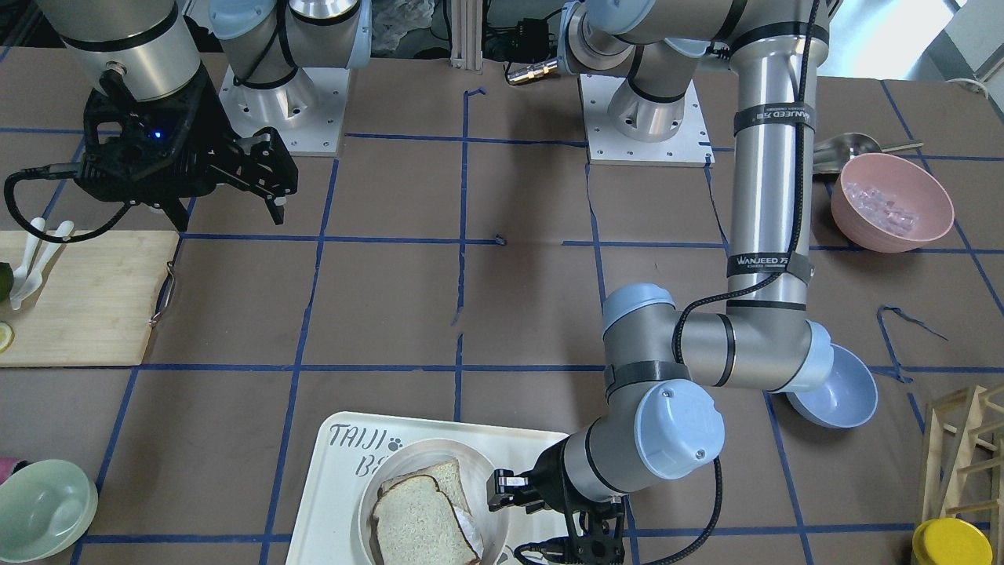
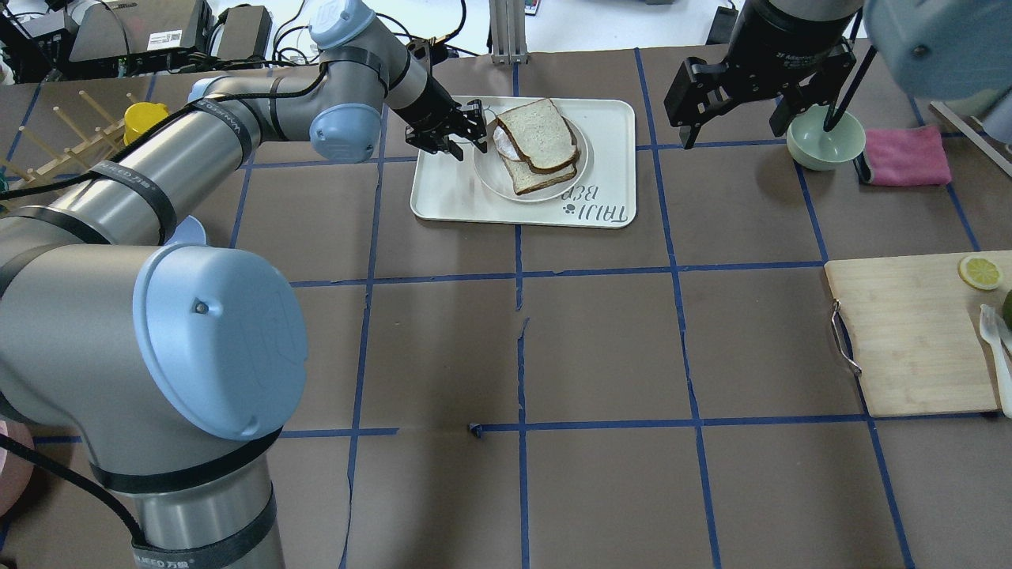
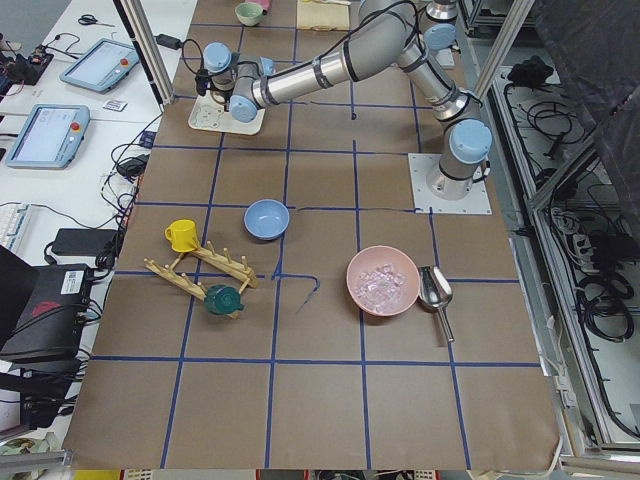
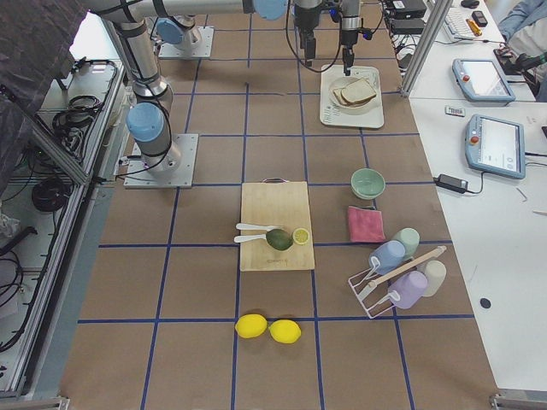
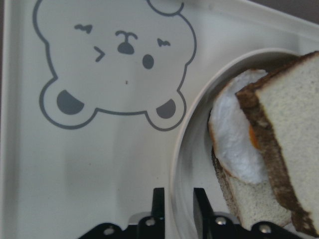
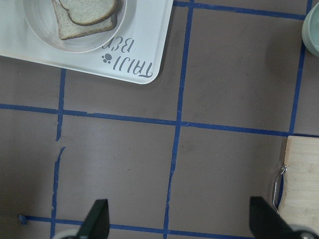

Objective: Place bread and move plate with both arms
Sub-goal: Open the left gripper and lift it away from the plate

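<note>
The bread (image 2: 538, 133) lies on a squarer slice with a fried egg (image 5: 234, 144), on the plate (image 2: 486, 170), which sits on the white TAIJI BEAR tray (image 2: 451, 197). My left gripper (image 2: 473, 130) is at the plate's left rim. In the left wrist view its fingers (image 5: 158, 204) stand partly open, one on each side of the plate rim (image 5: 182, 149), not shut on it. My right gripper (image 2: 734, 126) is open and empty above the table, right of the tray; its view shows the bread (image 6: 89, 10) at top left.
A pale green bowl (image 2: 825, 138) and a pink cloth (image 2: 905, 156) lie at the far right. A wooden cutting board (image 2: 909, 340) holds a lemon slice (image 2: 980, 273). A blue bowl (image 1: 839, 388) sits under the left arm's elbow, and a pink bowl (image 1: 892, 202) near its base.
</note>
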You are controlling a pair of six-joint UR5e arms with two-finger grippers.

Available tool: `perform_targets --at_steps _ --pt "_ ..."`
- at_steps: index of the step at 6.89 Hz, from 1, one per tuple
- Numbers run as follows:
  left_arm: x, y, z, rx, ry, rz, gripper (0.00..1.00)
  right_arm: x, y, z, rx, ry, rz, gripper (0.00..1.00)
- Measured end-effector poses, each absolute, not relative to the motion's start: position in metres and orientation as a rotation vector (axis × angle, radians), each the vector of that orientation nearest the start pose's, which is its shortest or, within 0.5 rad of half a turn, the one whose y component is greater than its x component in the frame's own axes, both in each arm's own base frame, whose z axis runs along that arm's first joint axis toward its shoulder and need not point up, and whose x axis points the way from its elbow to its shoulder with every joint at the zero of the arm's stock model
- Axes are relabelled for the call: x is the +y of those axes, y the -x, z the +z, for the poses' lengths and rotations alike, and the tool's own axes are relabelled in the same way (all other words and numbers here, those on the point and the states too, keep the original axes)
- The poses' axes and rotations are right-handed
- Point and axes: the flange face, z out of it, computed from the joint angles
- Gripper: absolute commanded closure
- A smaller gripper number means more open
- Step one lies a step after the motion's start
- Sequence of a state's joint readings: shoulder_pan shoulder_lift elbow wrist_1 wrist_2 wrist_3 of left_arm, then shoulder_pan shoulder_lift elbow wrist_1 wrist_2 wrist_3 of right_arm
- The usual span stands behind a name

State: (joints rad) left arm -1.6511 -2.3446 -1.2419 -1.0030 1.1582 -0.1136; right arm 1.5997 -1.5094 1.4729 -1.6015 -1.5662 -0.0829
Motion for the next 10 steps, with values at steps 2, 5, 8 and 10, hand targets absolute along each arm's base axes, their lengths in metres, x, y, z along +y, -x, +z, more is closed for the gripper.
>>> perform_targets --at_steps 2,5,8,10 --pt "-0.729 0.221 0.273 3.482 0.031 -0.112 0.0 -0.52 -0.149 0.508 3.132 0.176 -0.107 0.0" --pt "-0.679 0.18 0.376 3.251 0.058 -0.028 0.0 -0.52 -0.149 0.508 3.132 0.176 -0.108 0.0" --pt "-0.618 0.121 0.443 3.145 0.144 0.051 0.0 -0.52 -0.149 0.508 3.132 0.175 -0.108 0.0" --pt "-0.566 0.116 0.452 3.139 0.156 0.066 0.0 -0.52 -0.149 0.508 3.132 0.175 -0.108 0.0"
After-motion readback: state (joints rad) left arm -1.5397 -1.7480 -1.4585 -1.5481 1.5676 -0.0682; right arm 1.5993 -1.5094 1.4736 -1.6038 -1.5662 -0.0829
